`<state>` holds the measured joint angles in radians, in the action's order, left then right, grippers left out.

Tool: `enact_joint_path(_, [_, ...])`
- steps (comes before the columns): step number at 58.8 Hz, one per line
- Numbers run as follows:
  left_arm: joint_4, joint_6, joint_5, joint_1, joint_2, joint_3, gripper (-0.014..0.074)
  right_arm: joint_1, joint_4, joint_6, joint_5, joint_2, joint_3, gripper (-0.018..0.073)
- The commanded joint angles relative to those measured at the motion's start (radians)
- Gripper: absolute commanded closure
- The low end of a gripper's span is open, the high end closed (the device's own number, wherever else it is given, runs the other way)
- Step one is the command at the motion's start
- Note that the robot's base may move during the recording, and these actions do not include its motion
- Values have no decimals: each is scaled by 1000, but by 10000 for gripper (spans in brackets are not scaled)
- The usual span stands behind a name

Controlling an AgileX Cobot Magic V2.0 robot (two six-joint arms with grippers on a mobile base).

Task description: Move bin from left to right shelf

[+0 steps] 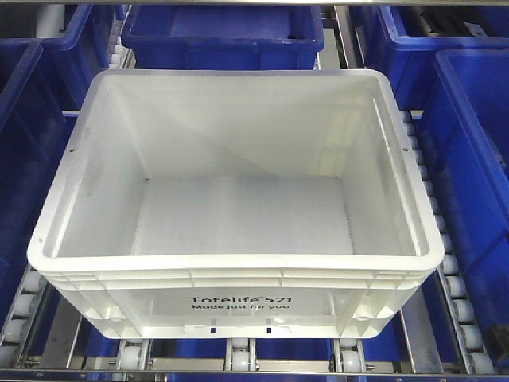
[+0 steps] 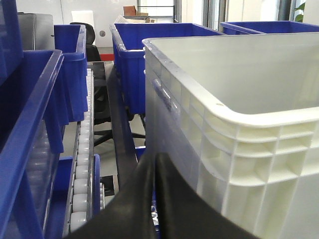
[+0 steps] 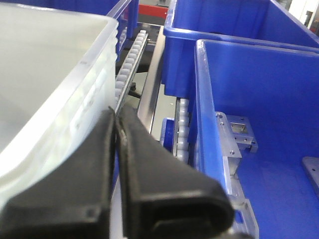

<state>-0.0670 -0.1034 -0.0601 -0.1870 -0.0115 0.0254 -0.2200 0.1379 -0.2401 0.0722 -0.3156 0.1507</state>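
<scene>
At frame center the white bin [image 1: 238, 231] sits on roller tracks [image 1: 461, 310], dark blue bins [image 1: 477, 143] around it. The left gripper [image 2: 153, 164] and right gripper [image 3: 116, 117], fingers pressed together, flank its walls. A chair [image 2: 90, 45] stands beyond.

blue bins [image 1: 477, 143] crowding bin [image 1: 238, 270], narrow side gaps

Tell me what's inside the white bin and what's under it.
The bin is empty: only its bare white floor shows inside. Under it, white rollers on metal rails peek out along the front edge and both sides. The bin itself covers whatever lies beneath its middle.
</scene>
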Motion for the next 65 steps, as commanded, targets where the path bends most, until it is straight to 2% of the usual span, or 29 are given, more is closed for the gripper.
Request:
enact_joint_path(1, [4,-8,70,-5,-3,13,603,-1,-28,-9,-4,64,-20,567])
enact_joint_path(13, [4,-8,70,-5,-3,13,603,0,-27,-6,-10,303,-201,567])
enact_joint_path(16, [4,-8,70,-5,-3,13,603,1,-26,-9,-80,343,-197,567])
enact_joint_path(65, [4,-8,66,-5,-4,13,603,1,-16,-3,-93,333,-197,567])
